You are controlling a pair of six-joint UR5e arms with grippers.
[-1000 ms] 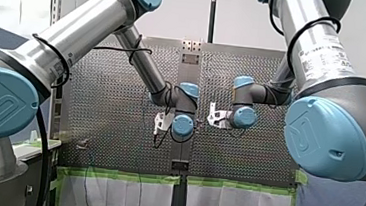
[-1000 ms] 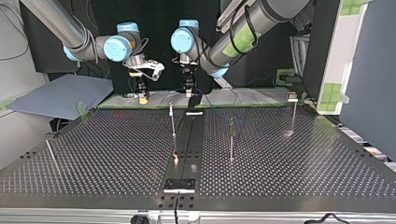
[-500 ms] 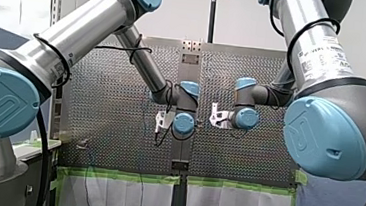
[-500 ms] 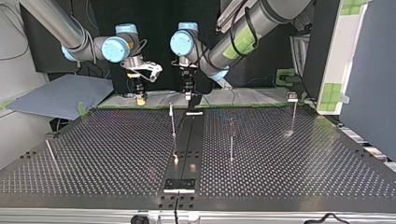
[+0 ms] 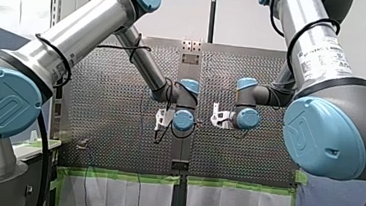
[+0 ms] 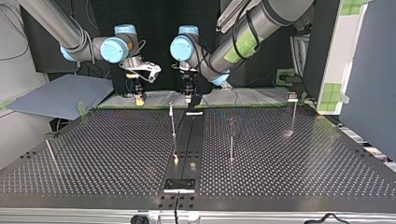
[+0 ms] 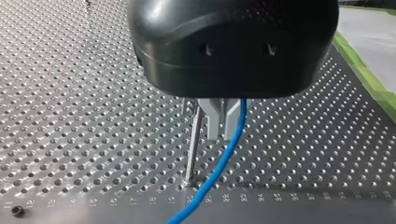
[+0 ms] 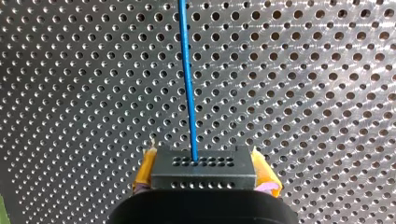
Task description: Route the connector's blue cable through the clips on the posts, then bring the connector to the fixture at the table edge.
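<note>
Connector (image 8: 203, 167), a black block, sits clamped between the yellow pads of my right gripper (image 8: 205, 173), and its blue cable (image 8: 187, 79) runs straight out ahead of it over the perforated table (image 8: 317, 93). In the top view that gripper hangs left of upper centre, at the table's far edge, with my left gripper (image 7: 220, 123) just to its right.

From its own wrist camera, my left gripper hovers over a thin post (image 7: 192, 140). The cable passes just beside the gripper and curves down past the post's foot. Whether this gripper is clenched on the cable cannot be told.

Several slim posts (image 6: 231, 137) stand spread across the middle of the top view. A faint blue line shows at the clip of the post right of centre, though the clips are too small to read with certainty.

By this evidence the connector is secured and the routing looks under way, with the cable apparently already at that clip. After that comes the carry to the fixture (image 6: 179, 185) at lower centre of the top view, well apart from both grippers.
</note>
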